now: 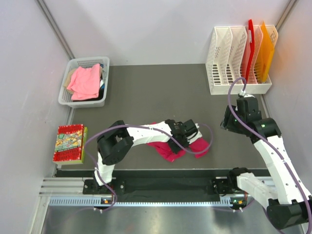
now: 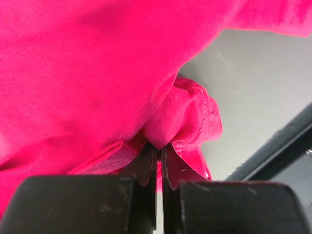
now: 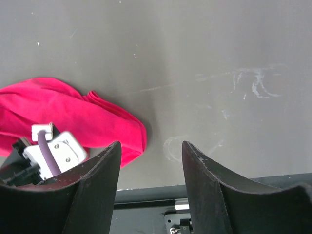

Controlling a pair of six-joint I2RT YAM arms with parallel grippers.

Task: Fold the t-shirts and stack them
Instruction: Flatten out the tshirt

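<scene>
**Magenta t-shirt**: bunched, not spread. It lies on the dark mat close to the near edge, about midway between the left and right edges. 1 lobe trails toward the right edge.

**Left gripper**: reaches across from its base and is down on the middle of the heap. In the wrist view the left gripper is pressed together on a hemmed fold. Cloth is pinched between the fingertips, with stitching visible just beyond. The pinch sits on an edge seam rather than mid-panel, likely so the shirt can be drawn out flat by a hem. Whether that hem is sleeve or bottom I cannot tell.

**Right gripper**: held over bare mat toward the right edge, apart from the cloth. In its own view the right gripper has its fingers apart with nothing between them. The shirt's lobe lies at the left of that view. It reads as waiting for a 2nd corner.

**Salmon-pink t-shirt**: crumpled on top of other cloth in the white basket, at the far-left corner. It looks like untouched supply.

**Also present:** a white rack at the far-right corner holding red and orange boards, and a patterned box by the left edge, toward the near corner.

**Judgement:** early in the task, with 0 shirts folded and no stack. Spreading comes next. The risk is that a 1-point pinch lifts the heap as a lump, so the right arm should take an opposite edge.
</scene>
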